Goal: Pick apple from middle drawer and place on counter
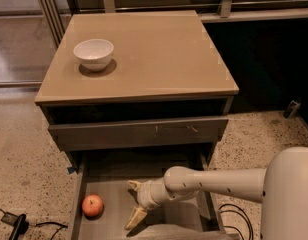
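Observation:
The apple [93, 205], small and red, lies on the floor of the open middle drawer [114, 191], near its left wall. My gripper [134, 202] is inside the drawer, low over the floor, a short way to the right of the apple and not touching it. Its pale fingers [135, 217] are spread open and point left toward the apple, with nothing between them. The white arm reaches in from the lower right. The tan counter [154, 49] is the top of the cabinet above.
A white bowl [94, 53] stands on the counter's back left. A closed grey drawer front [139, 131] with pale scratches overhangs the open drawer. Cables [14, 224] lie on the speckled floor at lower left. A railing runs behind the cabinet.

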Action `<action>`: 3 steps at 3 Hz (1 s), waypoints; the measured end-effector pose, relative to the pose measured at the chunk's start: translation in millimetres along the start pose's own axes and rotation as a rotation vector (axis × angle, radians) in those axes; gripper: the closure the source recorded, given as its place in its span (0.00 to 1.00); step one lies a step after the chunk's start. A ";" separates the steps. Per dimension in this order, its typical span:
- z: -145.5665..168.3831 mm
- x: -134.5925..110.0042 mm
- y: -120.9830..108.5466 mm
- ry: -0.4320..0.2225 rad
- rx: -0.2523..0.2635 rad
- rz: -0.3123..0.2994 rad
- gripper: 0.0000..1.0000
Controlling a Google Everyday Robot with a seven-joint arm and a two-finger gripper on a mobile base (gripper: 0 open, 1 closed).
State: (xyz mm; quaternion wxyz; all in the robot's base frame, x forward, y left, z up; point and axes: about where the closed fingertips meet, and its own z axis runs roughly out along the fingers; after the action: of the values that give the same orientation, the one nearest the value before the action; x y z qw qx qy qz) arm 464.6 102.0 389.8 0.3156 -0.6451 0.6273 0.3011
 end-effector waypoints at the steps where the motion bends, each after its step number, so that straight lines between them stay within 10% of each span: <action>1: 24.3 -38.8 19.5 -0.040 -0.095 -0.072 0.00; 3: 26.6 -41.9 13.4 -0.043 -0.081 -0.072 0.00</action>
State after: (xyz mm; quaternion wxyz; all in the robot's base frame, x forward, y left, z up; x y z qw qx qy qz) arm 450.0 148.6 405.9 0.3132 -0.6728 0.5844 0.3283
